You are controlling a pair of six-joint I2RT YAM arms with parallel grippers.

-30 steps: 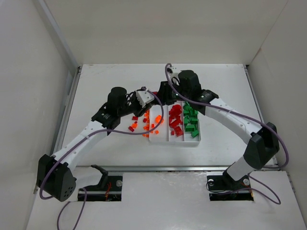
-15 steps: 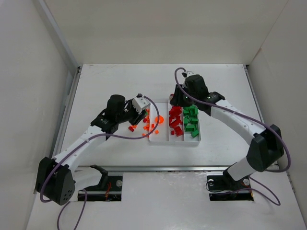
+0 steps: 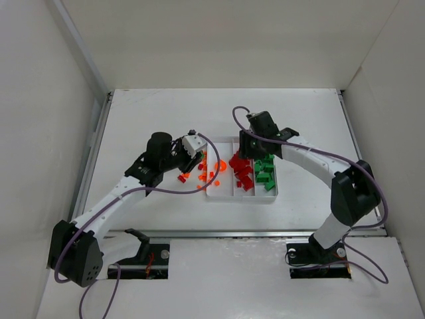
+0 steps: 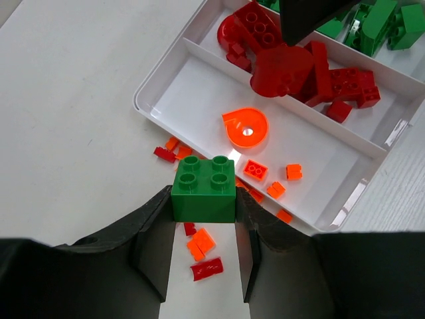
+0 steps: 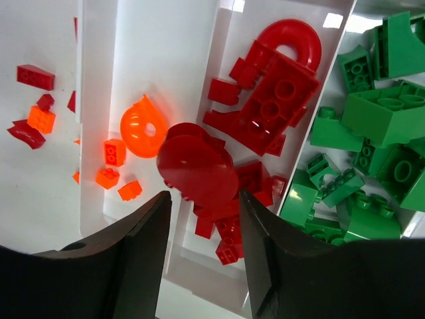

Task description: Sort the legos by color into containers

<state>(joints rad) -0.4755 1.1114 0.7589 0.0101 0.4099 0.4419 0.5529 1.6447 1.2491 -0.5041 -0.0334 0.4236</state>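
Just outside the tray, my left gripper clamps a green brick; my right gripper, fingers apart, hangs over red legos.

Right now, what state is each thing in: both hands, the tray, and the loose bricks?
left hand, shut on a green brick
right hand, over the middle compartment, red round piece at its tips, grip unclear
tray, three compartments part filled: orange, red, green
loose bricks, orange and red, unsorted on the table
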